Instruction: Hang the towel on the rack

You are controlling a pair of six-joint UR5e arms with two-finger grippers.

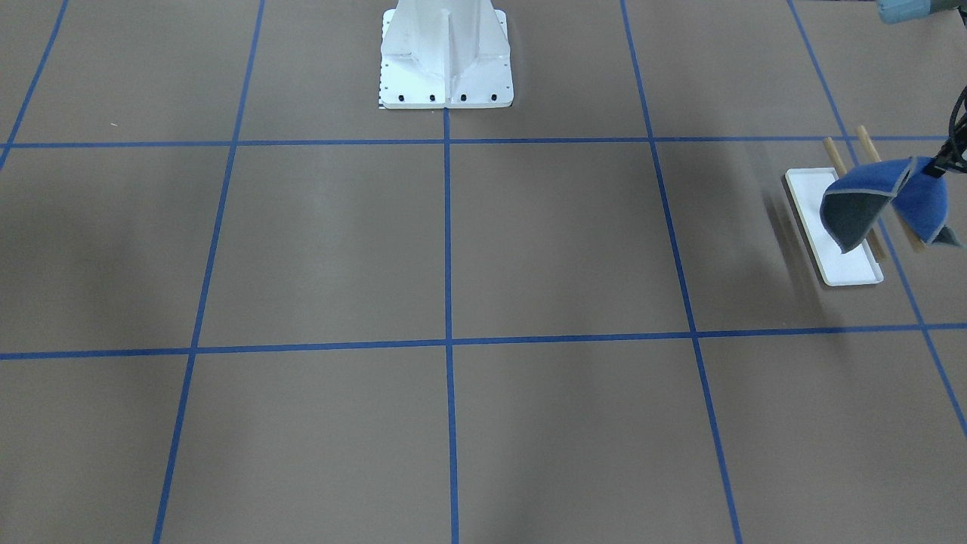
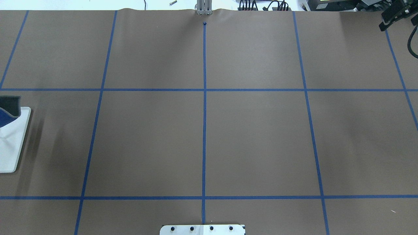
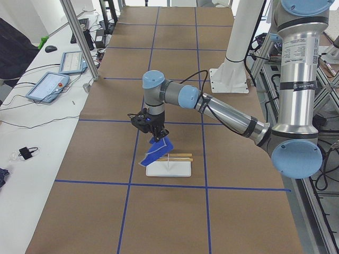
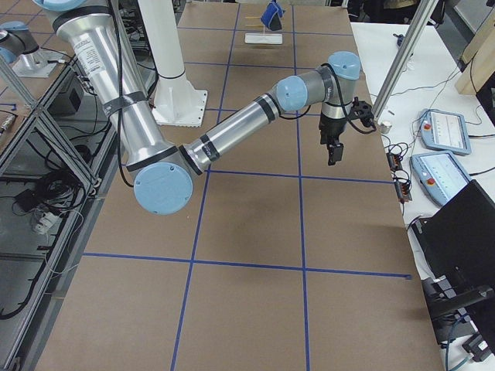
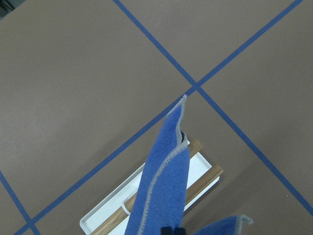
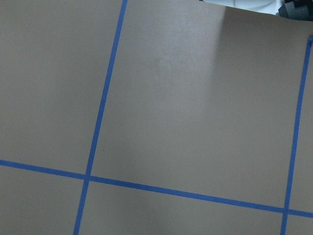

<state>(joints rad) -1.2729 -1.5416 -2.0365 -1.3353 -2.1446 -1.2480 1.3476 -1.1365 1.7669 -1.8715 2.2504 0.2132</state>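
Brown worktop [image 1: 529, 249], blue tape grid. Left arm [image 3: 222, 114] stretched out low, wrist pointing down. Right arm [image 4: 247, 127] stretched out likewise, wrist down. Rack [image 1: 850, 264] at worktop's left end. Towel [image 1: 854, 211] dangling in the air over rack's rods, pinched by left gripper [image 3: 156, 132]. Right gripper [image 4: 334, 151]: wide open.

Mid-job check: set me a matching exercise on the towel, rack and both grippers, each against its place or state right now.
1 towel
2 rack
3 left gripper
4 right gripper

A at the table's far end from the rack
B white base on the table, two wooden rods
C blue, hanging in the air over the rods
D pinching a cloth edge

Pairs: 1-C, 2-B, 3-D, 4-A
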